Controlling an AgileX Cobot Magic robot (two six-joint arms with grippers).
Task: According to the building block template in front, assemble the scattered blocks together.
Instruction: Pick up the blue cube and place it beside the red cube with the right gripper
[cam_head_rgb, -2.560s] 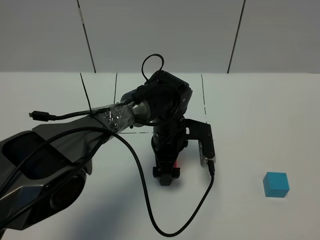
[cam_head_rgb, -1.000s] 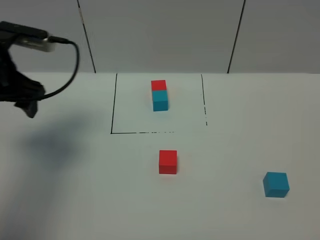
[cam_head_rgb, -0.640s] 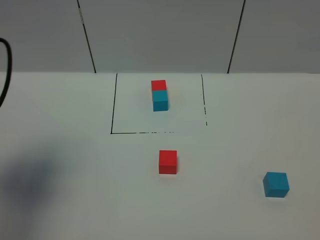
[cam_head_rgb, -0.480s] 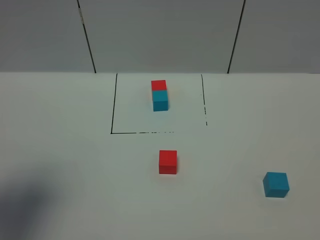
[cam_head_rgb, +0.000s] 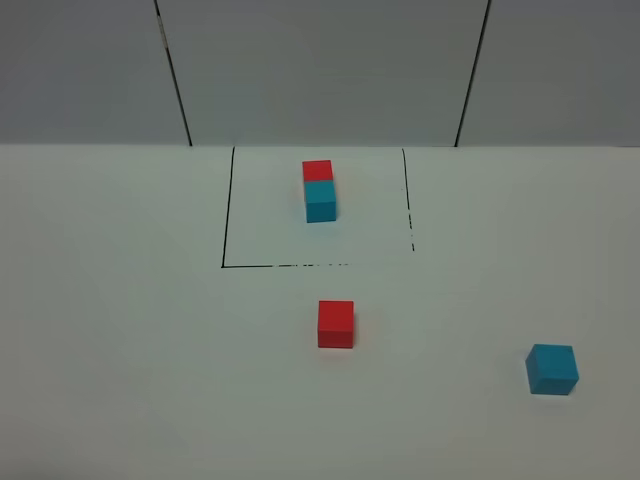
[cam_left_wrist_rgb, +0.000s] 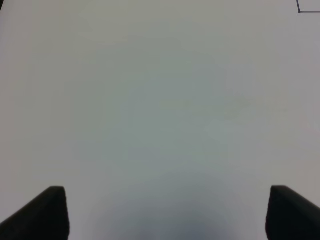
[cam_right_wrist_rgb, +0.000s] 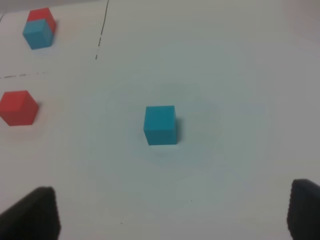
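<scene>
From high up, the white table (cam_head_rgb: 120, 330) runs back to a grey panelled wall (cam_head_rgb: 320, 70). The template pair (cam_head_rgb: 319, 190), red joined to cyan, sits inside a thin black outline (cam_head_rgb: 228, 210). The loose red cube (cam_head_rgb: 336, 324) lies just outside the outline's near line. The loose cyan cube (cam_head_rgb: 552, 369) is well apart from it, off to the right.

Left wrist: my left gripper (cam_left_wrist_rgb: 167, 200) stands wide open over plain table, holding nothing.

Right wrist: my right gripper (cam_right_wrist_rgb: 172, 197) is also spread wide and empty, with the cyan cube ahead of it, untouched.
</scene>
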